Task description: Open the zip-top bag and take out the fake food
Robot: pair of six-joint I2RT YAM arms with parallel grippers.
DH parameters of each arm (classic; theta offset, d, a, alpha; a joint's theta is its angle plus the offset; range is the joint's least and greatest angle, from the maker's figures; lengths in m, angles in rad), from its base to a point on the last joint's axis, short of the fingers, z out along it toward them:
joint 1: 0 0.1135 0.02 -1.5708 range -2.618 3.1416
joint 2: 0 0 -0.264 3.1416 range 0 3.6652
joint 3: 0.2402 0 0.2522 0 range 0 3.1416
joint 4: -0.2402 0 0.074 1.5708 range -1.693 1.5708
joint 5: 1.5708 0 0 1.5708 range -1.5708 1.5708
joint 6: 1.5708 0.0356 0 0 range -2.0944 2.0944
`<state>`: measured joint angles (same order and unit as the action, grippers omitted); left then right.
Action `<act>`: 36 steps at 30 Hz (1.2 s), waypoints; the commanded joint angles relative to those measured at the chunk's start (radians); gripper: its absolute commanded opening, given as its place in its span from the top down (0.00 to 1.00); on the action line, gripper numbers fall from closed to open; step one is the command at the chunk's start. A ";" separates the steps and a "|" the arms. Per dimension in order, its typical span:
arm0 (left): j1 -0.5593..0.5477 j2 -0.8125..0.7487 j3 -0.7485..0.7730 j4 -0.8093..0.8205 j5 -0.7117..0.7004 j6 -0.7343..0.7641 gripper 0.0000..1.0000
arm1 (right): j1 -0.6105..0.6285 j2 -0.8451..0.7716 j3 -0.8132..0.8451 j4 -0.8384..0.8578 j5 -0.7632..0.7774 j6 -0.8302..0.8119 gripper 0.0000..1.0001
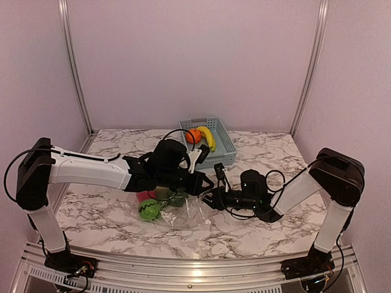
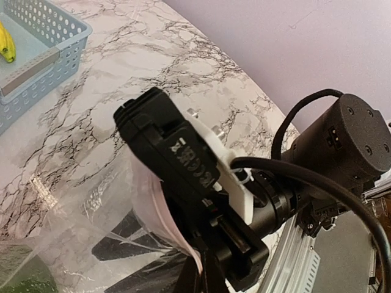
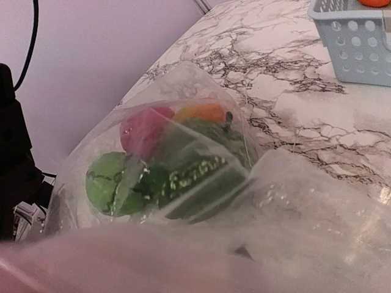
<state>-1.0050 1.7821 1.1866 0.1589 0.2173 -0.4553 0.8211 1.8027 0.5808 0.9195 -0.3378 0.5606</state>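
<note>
Marble-patterned worktop [image 1: 275,152] and lilac walls frame our two arms as they meet mid-table. Our left claw [image 2: 200,278] appears pinched shut on the zip-top bag [image 1: 186,217], with the pinkish-white zip strip [image 2: 164,213] running down between its dark fingers. Our right claw [image 1: 215,195] sits just beside it at the same edge. It is partly open, and its own camera shows the bagged food, the worktop and the basket beyond a blurred band of plastic up close.

From both claws the bag lies toward the robot's left and slightly nearer the bases. Its long axis runs roughly across the worktop, with the mouth at the claws and the closed end away from them. We judge the claws about equally near the mouth, so the coming move turns on drawing its two lips apart.

Inside the bag lies fake food [image 3: 177,159]: a green striped ball [image 3: 110,183], a pink-red fruit [image 3: 143,128], a dark green vegetable [image 3: 195,177] and an orange piece [image 3: 201,113]. Farther back, the light blue basket [image 1: 228,145] holds a banana [image 1: 208,138] and an orange ball [image 1: 193,135].
</note>
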 commanded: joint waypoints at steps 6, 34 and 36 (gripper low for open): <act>-0.014 -0.025 -0.004 0.055 0.043 -0.013 0.79 | 0.003 0.024 -0.033 0.091 0.043 0.077 0.55; 0.390 -0.167 -0.238 -0.320 -0.263 -0.001 0.31 | -0.011 0.163 -0.001 0.168 -0.008 0.118 0.22; 0.390 -0.133 -0.229 -0.291 -0.236 0.006 0.32 | -0.013 0.172 0.006 0.163 -0.011 0.116 0.21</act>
<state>-0.6193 1.5890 0.9192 -0.1291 -0.0521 -0.4805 0.8143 1.9480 0.5533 1.0775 -0.3328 0.6830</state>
